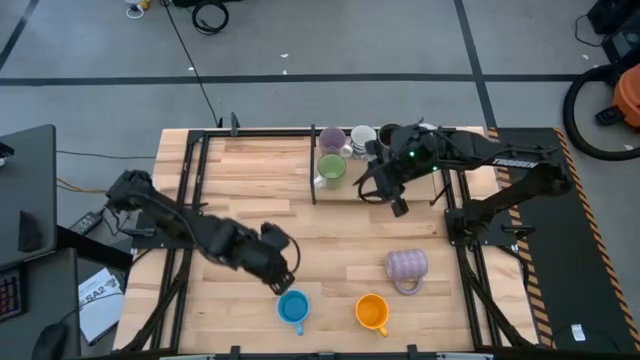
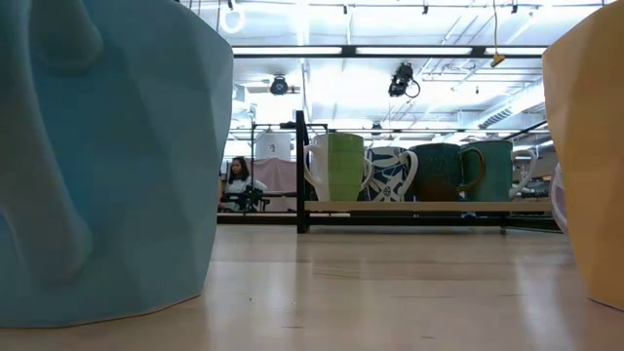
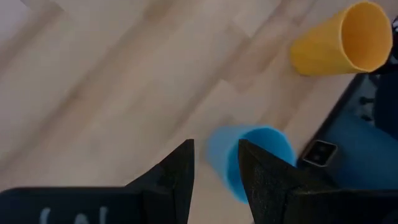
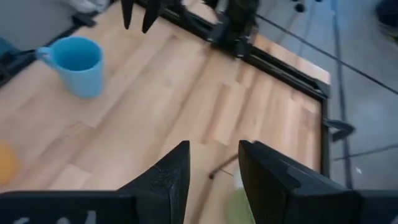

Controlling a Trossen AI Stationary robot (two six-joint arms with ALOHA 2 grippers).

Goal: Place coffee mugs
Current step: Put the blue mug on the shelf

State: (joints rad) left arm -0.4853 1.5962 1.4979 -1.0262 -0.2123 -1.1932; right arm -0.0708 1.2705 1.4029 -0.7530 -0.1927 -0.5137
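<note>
3 mugs are loose: 1 blue mug (image 1: 292,307), 1 orange mug (image 1: 371,312), 1 ribbed lavender mug (image 1: 406,266). Left gripper (image 1: 283,283) and right gripper (image 1: 397,205) both hang empty, fingers slightly apart.

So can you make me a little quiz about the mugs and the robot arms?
1. True or false: the orange mug lies on its side.
2. Which mug is nearest the left gripper? A) blue mug B) green mug C) lavender mug
3. Fill in: the right gripper is holding ____.

Key: 1 false, it stands upright. 2 A. 3 nothing; its fingers are apart and empty, near the shelf.
</note>
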